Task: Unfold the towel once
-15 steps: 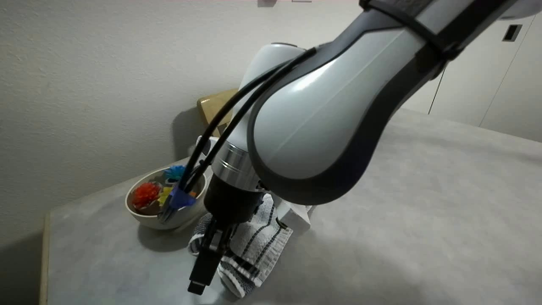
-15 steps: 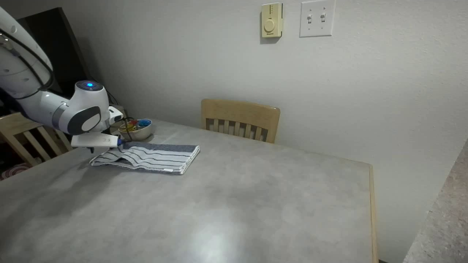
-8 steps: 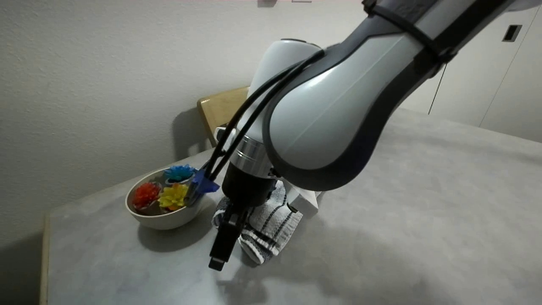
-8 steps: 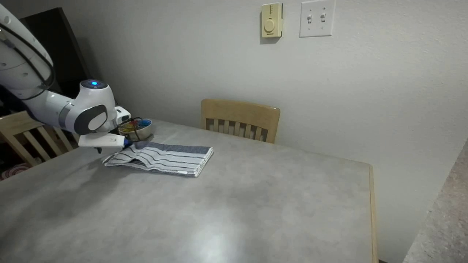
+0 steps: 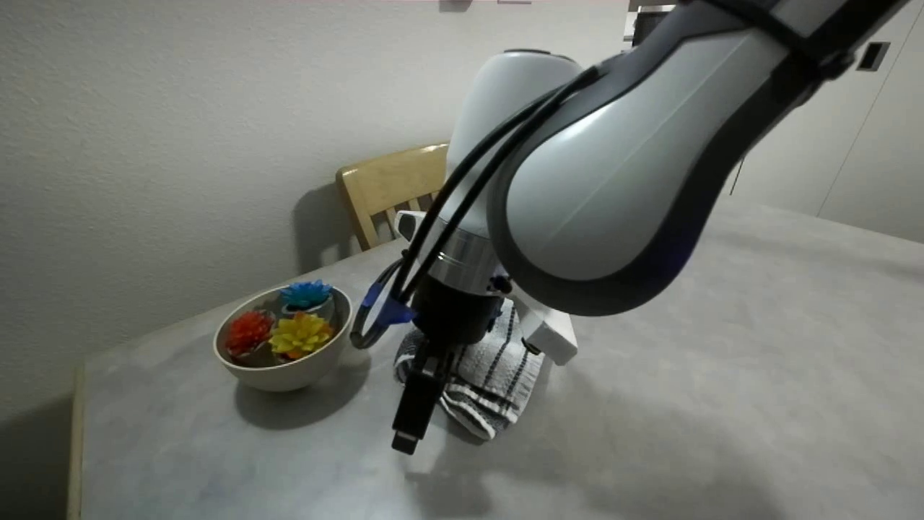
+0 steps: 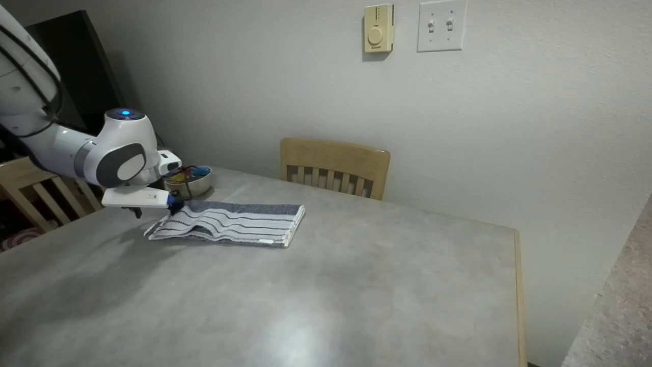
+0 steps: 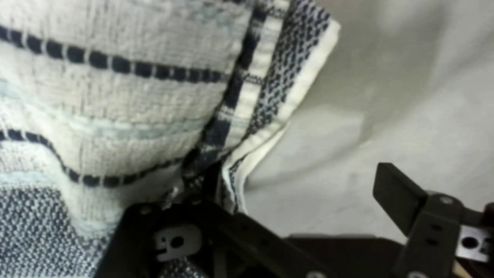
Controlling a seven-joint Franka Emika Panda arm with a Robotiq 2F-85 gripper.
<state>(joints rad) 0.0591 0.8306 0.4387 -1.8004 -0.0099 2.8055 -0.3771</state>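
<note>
The towel, white with dark stripes and blue-grey bands, lies folded on the table in both exterior views (image 5: 509, 354) (image 6: 244, 223). Its near end is bunched and slightly raised. In the wrist view the towel (image 7: 127, 100) fills the left side. My gripper (image 7: 301, 173) is open, its jaws wide apart, low at the towel's near end. One finger is tucked into the towel's folded edge, its tip hidden by cloth. The other finger (image 7: 399, 193) stands off the towel over bare table; in an exterior view this finger (image 5: 419, 412) points down just above the table.
A cream bowl (image 5: 289, 375) with red, yellow and blue flowers stands beside the towel, close to the gripper; it also shows behind the hand (image 6: 196, 188). A wooden chair (image 6: 333, 159) stands at the table's wall side. The grey table (image 6: 356, 285) extends beyond the towel.
My gripper has moved right in an exterior view, away from the bowl. The towel has slid along the table to the right in both exterior views with it.
</note>
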